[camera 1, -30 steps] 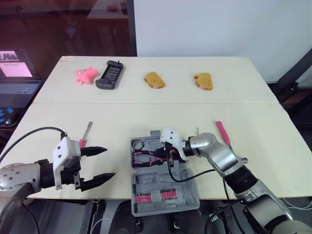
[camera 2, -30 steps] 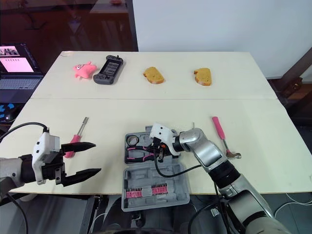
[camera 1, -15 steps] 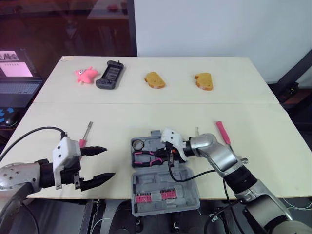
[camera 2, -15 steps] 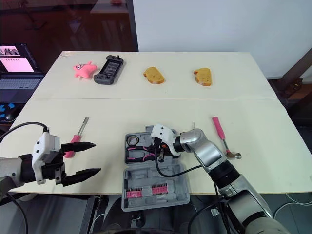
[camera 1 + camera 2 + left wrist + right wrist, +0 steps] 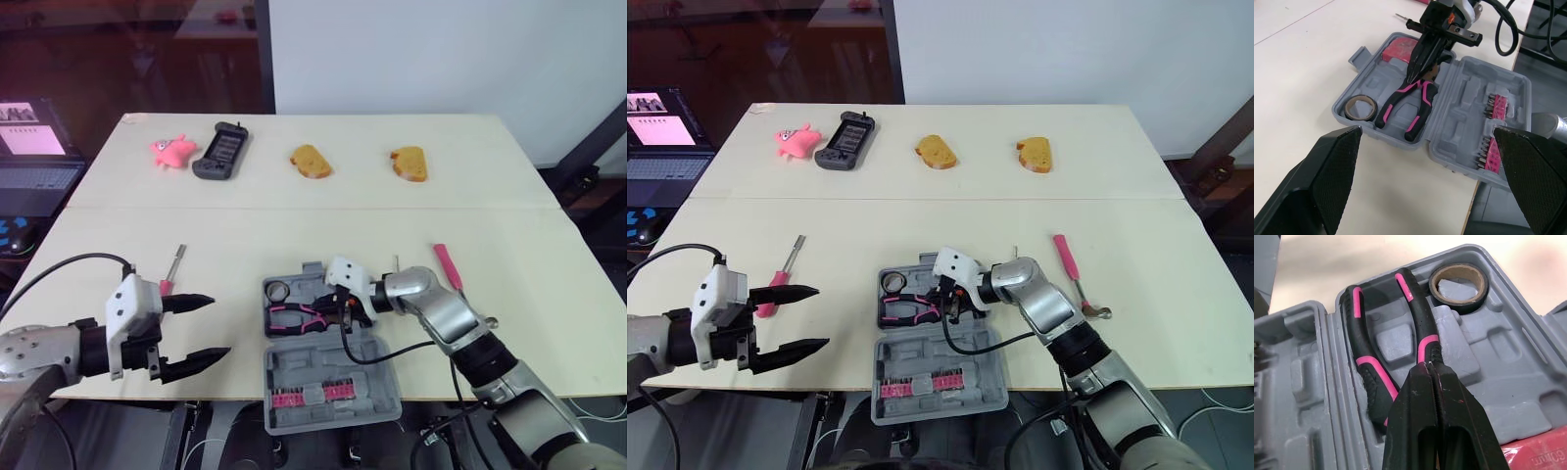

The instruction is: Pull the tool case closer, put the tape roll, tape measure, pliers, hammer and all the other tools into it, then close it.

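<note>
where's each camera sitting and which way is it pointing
Head eyes: on the head, facing forward and down over the cream table; both arms, left hand, right hand.
Left wrist: along its open black fingers at the open grey plastic tool case.
Right wrist: along shut fingers at the black-and-pink pliers.
Wrist views share: case, pliers, black tape roll.

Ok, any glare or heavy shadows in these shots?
Left eye view: reflections on the dark glass panel behind the table. Right wrist view: table beyond the tool case glares bright. Left wrist view: even light, faint shadows in the case's recesses.
</note>
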Action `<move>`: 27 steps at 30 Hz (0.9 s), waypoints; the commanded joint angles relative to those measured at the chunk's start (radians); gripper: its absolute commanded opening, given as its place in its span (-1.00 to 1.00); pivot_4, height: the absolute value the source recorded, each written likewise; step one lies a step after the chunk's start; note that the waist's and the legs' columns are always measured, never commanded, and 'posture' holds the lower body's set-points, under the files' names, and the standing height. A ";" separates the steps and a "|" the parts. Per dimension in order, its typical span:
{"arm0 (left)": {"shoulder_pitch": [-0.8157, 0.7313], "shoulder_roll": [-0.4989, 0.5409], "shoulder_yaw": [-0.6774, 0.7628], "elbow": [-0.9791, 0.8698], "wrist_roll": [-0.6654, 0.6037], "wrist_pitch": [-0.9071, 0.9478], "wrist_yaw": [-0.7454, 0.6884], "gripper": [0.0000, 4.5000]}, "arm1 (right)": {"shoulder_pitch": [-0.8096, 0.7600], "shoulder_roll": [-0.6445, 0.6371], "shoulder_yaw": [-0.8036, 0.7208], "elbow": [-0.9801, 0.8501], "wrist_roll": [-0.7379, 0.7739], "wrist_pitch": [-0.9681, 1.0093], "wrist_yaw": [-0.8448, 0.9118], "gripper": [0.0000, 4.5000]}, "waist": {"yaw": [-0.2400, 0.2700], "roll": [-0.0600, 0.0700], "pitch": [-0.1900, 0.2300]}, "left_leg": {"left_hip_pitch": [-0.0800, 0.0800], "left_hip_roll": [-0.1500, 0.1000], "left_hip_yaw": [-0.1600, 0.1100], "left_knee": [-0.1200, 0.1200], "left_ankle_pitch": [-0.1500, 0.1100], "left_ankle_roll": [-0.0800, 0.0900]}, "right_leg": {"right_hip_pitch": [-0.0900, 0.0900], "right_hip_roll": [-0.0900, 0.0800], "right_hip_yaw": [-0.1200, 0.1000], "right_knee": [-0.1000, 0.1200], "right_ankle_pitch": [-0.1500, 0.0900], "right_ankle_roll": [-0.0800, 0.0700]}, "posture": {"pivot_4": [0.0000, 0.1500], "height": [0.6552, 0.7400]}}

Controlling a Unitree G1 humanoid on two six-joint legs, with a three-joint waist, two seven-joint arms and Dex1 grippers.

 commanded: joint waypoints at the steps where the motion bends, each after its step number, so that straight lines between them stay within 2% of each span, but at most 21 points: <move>1: 0.007 0.009 0.014 -0.016 -0.006 -0.002 -0.002 1.00 | 0.018 -0.013 0.069 0.098 -0.079 0.010 0.000 -0.97 | 0.000 0.000 -0.001 | 0.000 0.000 0.000 0.000 0.000 0.000 | 0.000 0.000 0.000 0.000 0.000 0.000 | 1.00 0.50; 10: 0.018 0.014 0.014 -0.021 -0.003 0.001 0.001 1.00 | 0.002 0.014 0.116 0.194 -0.132 -0.004 -0.014 -0.97 | 0.001 -0.004 -0.012 | 0.010 0.002 -0.001 -0.002 -0.005 0.004 | 0.006 0.000 0.000 -0.002 -0.002 -0.004 | 1.00 0.50; 17: 0.021 0.009 0.006 -0.014 0.002 -0.007 0.003 1.00 | 0.020 0.035 -0.004 0.090 -0.018 -0.154 0.051 -0.97 | 0.000 -0.006 -0.013 | 0.014 0.002 0.000 -0.004 -0.006 0.003 | 0.009 -0.001 0.000 -0.003 -0.003 -0.005 | 1.00 0.50; 21: 0.009 0.006 -0.010 -0.004 0.006 -0.013 0.002 1.00 | 0.059 0.027 -0.057 0.022 0.053 -0.152 0.096 -0.97 | 0.000 -0.005 -0.012 | 0.012 0.002 0.000 -0.004 -0.005 0.004 | 0.007 -0.001 0.000 -0.003 -0.003 -0.004 | 1.00 0.50; 27: -0.004 0.005 -0.023 0.001 0.008 -0.016 0.003 1.00 | 0.089 0.007 -0.059 -0.005 0.055 -0.136 0.111 -0.97 | 0.001 -0.004 -0.011 | 0.012 0.002 0.000 -0.004 -0.006 0.003 | 0.007 -0.002 0.000 -0.003 -0.003 -0.005 | 1.00 0.50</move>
